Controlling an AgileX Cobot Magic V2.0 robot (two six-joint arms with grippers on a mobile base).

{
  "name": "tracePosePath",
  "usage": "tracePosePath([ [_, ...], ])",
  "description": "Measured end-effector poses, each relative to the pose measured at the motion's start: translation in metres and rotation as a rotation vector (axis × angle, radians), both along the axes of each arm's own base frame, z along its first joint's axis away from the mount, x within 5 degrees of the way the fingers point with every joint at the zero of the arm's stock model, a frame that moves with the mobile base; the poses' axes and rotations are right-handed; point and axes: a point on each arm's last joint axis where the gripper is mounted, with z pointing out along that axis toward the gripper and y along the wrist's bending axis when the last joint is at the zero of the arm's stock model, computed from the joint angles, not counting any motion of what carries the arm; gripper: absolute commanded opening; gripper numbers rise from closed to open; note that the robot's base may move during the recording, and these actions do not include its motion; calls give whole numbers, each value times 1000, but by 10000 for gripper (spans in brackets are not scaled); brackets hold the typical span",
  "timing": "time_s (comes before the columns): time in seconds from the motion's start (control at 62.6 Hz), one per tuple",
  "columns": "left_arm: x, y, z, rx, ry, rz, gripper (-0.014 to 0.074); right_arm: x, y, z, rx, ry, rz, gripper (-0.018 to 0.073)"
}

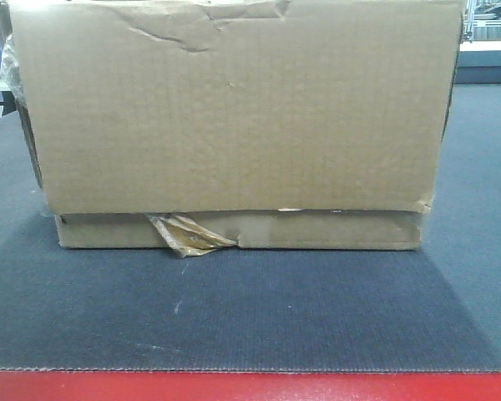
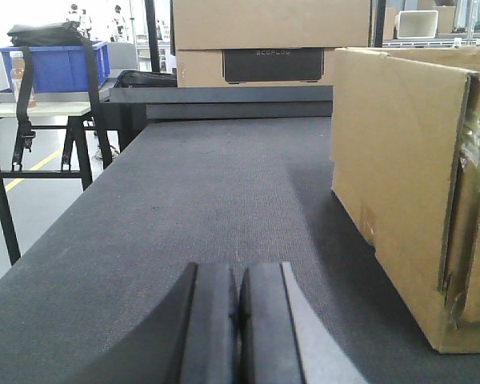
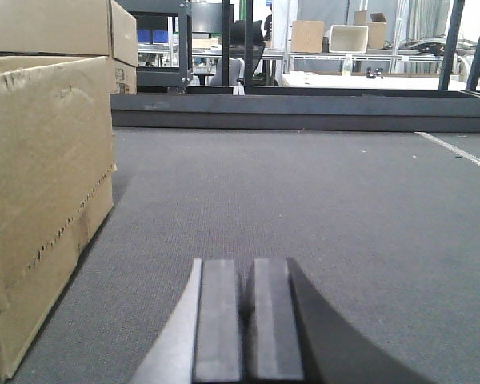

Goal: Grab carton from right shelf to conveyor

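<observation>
A workshop lies behind: a blue bin (image 2: 60, 66) on a black-legged stand at the left, more boxes (image 2: 270, 40) and racking beyond the far rail. In front of it all runs the belt (image 1: 250, 317), dark grey and finely woven, with its red edge strip (image 1: 250, 386) nearest the front camera.

The carton (image 1: 234, 109) stands on the belt, squarely across the front view, its narrower base strip underneath and a wad of tape (image 1: 188, 236) sticking out low on the left. A dent creases its upper face. So the carton appears already delivered; the shelf does not show in any view.

The left pincer (image 2: 240, 320) sits low over the belt with the carton just to its right, and its pads (image 2: 212, 320) are pressed together on nothing. The right pincer (image 3: 246, 320) is likewise closed and empty, with the carton (image 3: 40, 192) to its left. Neither touches the cardboard.

Risks, as I judge them: both pincers ride very close to the belt, so a dip could scrape the weave or catch if the belt runs. A careless sideways swing from either arm could knock the carton's end and skew it, or push it toward the red edge. The loose tape could snag on the belt's moving parts. The dented wall looks soft; any regrasp there might crumple it further.
</observation>
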Motion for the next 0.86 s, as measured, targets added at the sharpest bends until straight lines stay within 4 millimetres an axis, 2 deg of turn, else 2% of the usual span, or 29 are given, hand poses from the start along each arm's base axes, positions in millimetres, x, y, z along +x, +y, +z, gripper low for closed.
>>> tracePosePath([
  [0.863, 0, 0, 0, 0, 0, 0, 4, 0, 0, 0, 0, 0, 0, -75],
])
